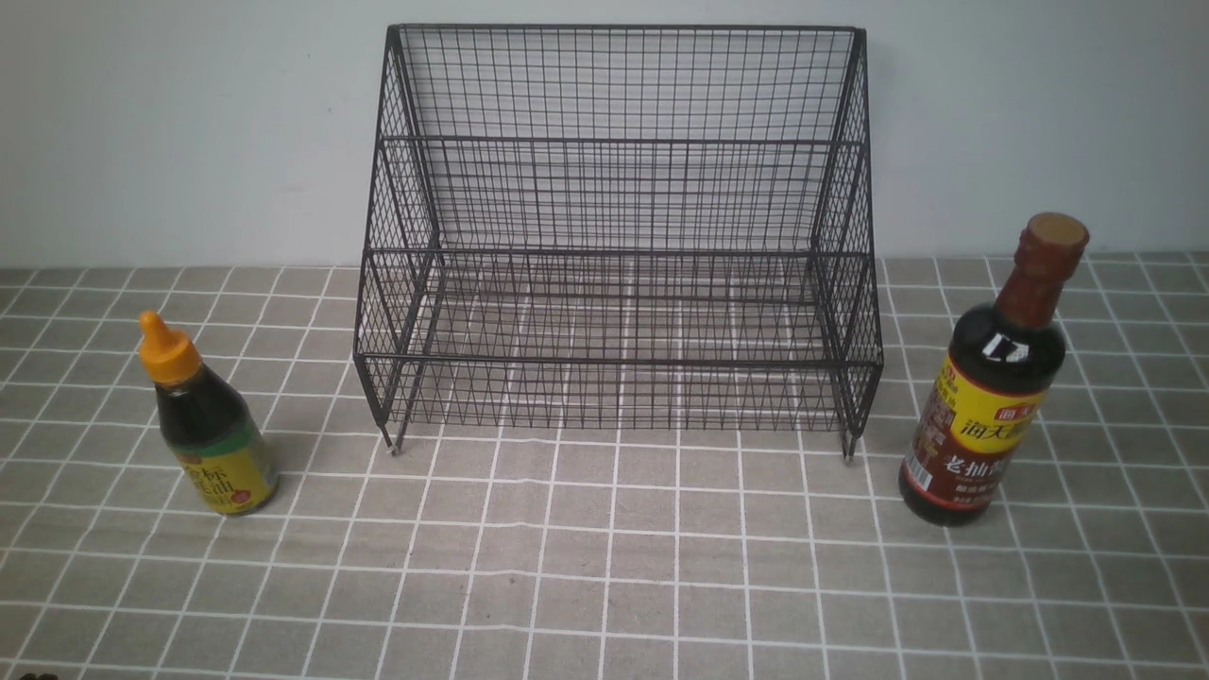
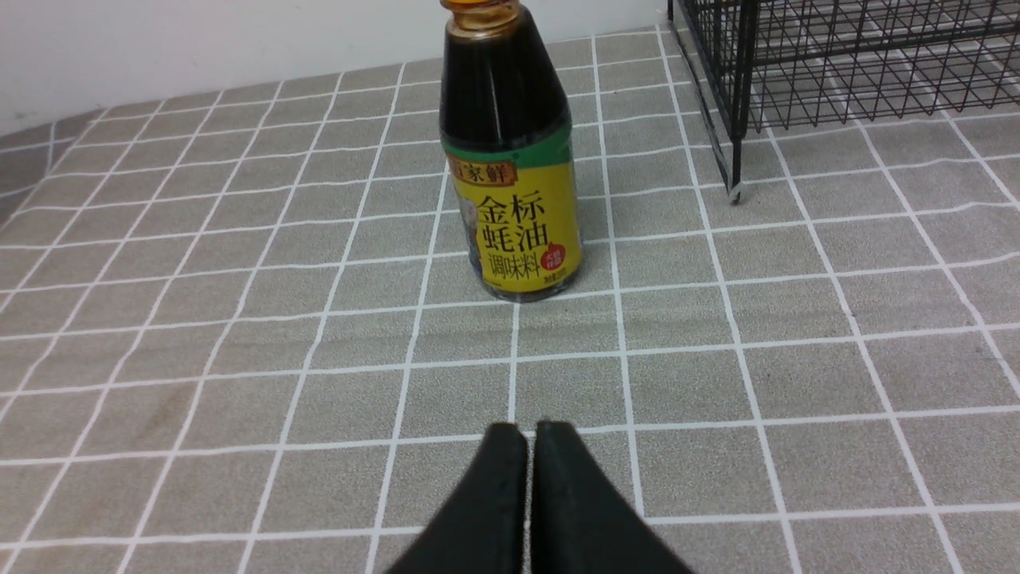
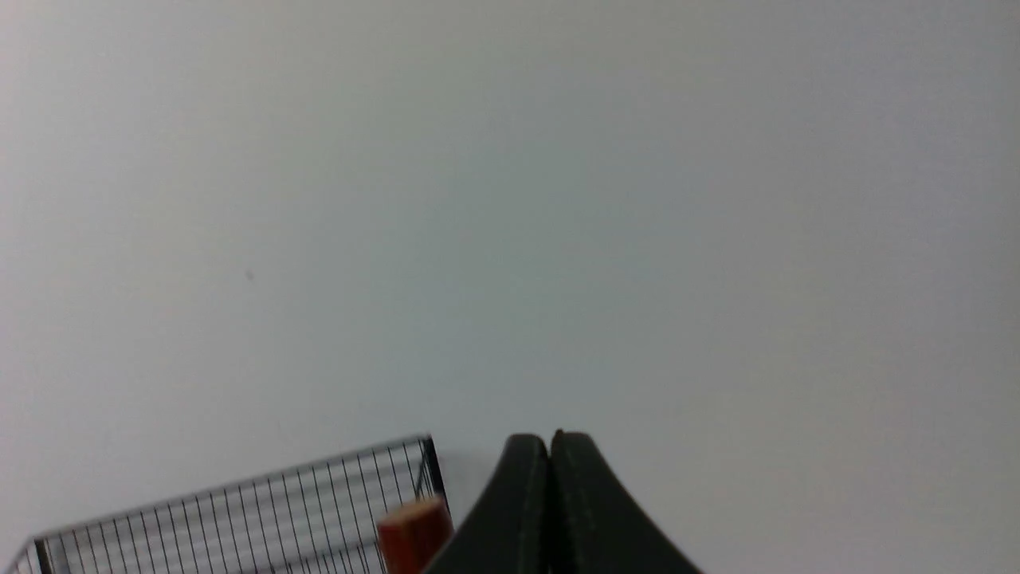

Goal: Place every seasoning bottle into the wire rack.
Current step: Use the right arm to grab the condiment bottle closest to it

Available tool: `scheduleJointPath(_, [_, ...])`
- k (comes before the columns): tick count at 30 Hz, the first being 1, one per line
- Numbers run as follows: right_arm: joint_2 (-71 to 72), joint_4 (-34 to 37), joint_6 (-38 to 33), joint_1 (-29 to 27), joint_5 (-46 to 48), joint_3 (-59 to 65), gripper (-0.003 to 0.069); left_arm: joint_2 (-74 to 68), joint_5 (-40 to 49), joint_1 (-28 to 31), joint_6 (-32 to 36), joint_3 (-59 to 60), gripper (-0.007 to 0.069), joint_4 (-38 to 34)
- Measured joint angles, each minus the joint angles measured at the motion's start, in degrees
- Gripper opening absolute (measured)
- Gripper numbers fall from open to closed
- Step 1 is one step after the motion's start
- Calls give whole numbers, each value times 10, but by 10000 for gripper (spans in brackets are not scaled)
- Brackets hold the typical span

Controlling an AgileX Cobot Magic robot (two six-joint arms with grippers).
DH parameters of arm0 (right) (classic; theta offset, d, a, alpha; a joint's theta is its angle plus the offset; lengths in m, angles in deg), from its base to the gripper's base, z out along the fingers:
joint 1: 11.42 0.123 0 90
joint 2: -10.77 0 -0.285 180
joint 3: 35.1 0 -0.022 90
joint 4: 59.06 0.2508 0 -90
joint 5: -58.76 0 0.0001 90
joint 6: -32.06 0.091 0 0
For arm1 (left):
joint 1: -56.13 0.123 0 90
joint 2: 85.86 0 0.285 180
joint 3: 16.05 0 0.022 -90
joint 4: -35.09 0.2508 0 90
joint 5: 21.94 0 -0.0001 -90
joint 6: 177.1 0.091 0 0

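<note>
The wire rack [image 1: 619,246] stands at the back middle of the table against the wall, with nothing in it. The short bottle with the orange cap [image 1: 210,425] stands upright on the table left of the rack. The tall bottle with the brown-red cap [image 1: 990,387] stands upright right of the rack. In the left wrist view my left gripper [image 2: 530,430] is shut and empty, low over the cloth, a short way from the short bottle [image 2: 510,159]. In the right wrist view my right gripper [image 3: 550,440] is shut and empty, facing the wall above the tall bottle's cap [image 3: 414,530]. Neither gripper shows in the front view.
A grey checked cloth [image 1: 604,567] covers the table. A pale wall [image 1: 189,123] rises right behind the rack. The rack's corner and foot [image 2: 737,191] stand beside the short bottle in the left wrist view; its top corner [image 3: 426,446] shows in the right wrist view.
</note>
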Motion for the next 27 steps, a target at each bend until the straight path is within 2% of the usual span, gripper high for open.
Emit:
scheduleJointPath(6, [-33,-45,44,0,44,-94,-15,0,0,0,0,0,-7,0])
scheduleJointPath(12, [-219,-163,101,0,158,-246,-15,0,0,0,0,0,-7,0])
scheduleJointPath(18, [-392,-190,116,3,172,-328,-15,0,0,0,0,0,-7,0])
scheduleJointPath(23, [-500,-198,139,57,158,-387,5,0,0,0,0,0,-7,0])
scheduleJointPath(27, [-562,-228,143,106,129,-411,54,0,0,0,0,0,-7,0])
